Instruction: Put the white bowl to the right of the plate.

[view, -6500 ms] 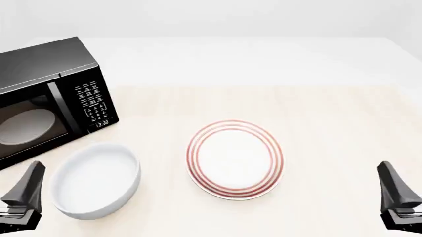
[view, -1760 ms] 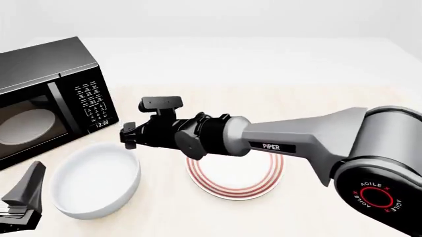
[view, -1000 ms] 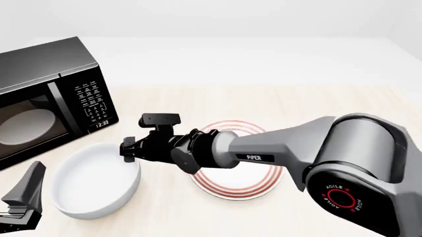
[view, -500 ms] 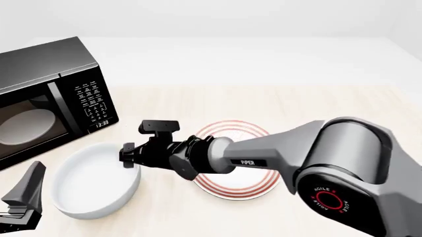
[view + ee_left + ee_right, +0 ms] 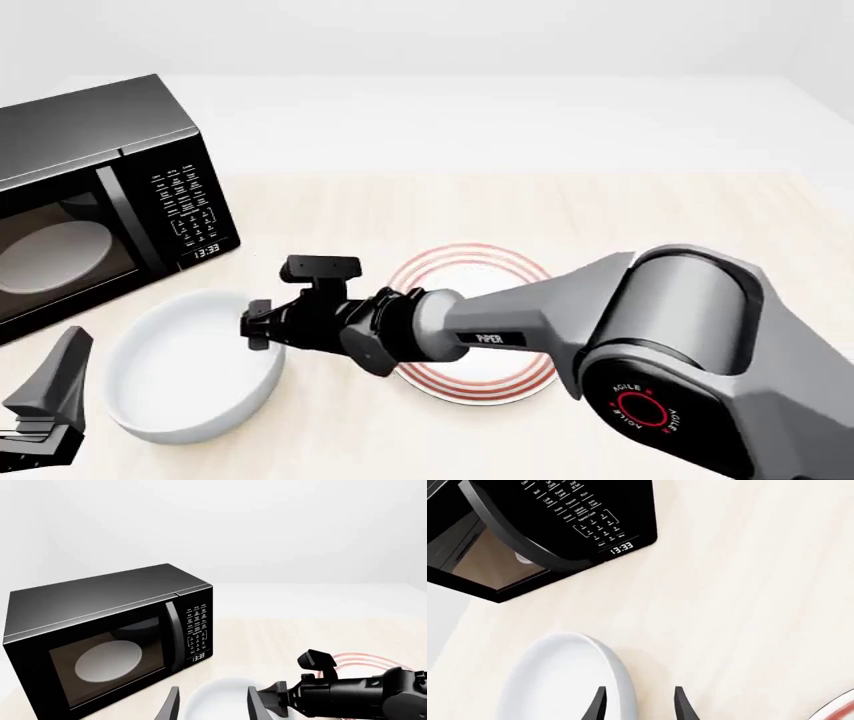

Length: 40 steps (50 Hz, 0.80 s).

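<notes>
Right tool (image 5: 256, 327) open, straddling bowl (image 5: 187, 370) rim. Left tool (image 5: 212, 707) open, holding nothing. Plate (image 5: 474, 330) right of bowl.

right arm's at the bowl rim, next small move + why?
Probably ease the right gripper down, then close. Its jaws are open and straddle the right rim of the white bowl, one inside, one outside. The bowl sits left of the plate, not yet lifted.

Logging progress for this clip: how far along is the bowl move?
Early stage. Done: the right claw has reached across the plate to the white bowl, open fingers straddling its rim in the right wrist view. In hand: nothing gripped. Left: close, lift, carry the bowl, which sits left of the plate, to its right.
</notes>
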{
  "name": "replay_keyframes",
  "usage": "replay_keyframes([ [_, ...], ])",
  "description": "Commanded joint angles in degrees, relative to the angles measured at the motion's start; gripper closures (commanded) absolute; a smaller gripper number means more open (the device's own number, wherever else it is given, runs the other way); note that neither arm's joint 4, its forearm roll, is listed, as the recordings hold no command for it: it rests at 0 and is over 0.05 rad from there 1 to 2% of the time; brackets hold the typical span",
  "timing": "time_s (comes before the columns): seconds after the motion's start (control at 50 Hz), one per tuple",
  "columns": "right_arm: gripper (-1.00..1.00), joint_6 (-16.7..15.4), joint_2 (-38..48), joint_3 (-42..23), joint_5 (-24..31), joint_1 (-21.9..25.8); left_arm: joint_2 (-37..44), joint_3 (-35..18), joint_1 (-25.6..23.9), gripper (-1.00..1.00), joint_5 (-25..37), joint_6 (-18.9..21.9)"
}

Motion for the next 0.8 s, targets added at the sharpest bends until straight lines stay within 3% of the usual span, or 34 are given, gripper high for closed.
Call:
replay_keyframes([
  [0.02, -1.0, 0.54, 0.75, 0.25, -1.04, 0.03, 0.0, 0.0, 0.0, -1.0, 0.0, 0.0],
  [0.24, -1.0, 0.04, 1.73, -0.18, -0.84, 0.72, 0.0, 0.0, 0.0, -1.0, 0.0, 0.0],
  [0.26, 1.0, -0.15, 1.72, -0.35, -0.69, 0.53, 0.0, 0.0, 0.0, -1.0, 0.0, 0.0],
  [0.5, 1.0, -0.38, 1.35, -0.05, -0.46, 1.05, 0.0, 0.0, 0.0, -1.0, 0.0, 0.0],
  [0.54, 1.0, -3.51, 0.77, -2.68, 2.71, -1.18, 0.0, 0.0, 0.0, -1.0, 0.0, 0.0],
  [0.56, 1.0, -2.66, -0.16, -1.59, 1.86, -0.72, 0.0, 0.0, 0.0, -1.0, 0.0, 0.0],
  [0.8, 1.0, -5.72, -6.88, 0.99, 4.2, -2.24, 0.0, 0.0, 0.0, -1.0, 0.0, 0.0],
])
